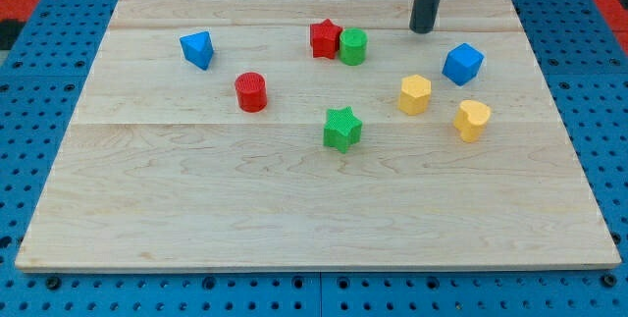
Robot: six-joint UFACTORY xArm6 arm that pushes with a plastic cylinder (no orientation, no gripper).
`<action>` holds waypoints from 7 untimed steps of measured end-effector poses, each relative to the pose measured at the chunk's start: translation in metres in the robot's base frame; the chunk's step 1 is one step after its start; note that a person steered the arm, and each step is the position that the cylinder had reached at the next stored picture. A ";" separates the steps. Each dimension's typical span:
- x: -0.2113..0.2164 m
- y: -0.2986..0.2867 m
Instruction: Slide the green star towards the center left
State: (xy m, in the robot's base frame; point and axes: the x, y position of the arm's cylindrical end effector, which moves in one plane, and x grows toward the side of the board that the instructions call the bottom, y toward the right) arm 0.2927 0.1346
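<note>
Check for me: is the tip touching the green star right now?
No, my tip stands apart near the view's top, well up and right of the green star.

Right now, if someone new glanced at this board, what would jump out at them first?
Probably the dark rod at the view's top right, my tip resting clear of every block. Next, the red star touching the green cylinder at top centre. The green star stands alone near the middle.
</note>
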 end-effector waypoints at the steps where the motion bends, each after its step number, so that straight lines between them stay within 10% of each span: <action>1: 0.029 -0.084; 4: 0.149 -0.063; 7: 0.178 -0.178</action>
State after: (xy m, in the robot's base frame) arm 0.4706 -0.0437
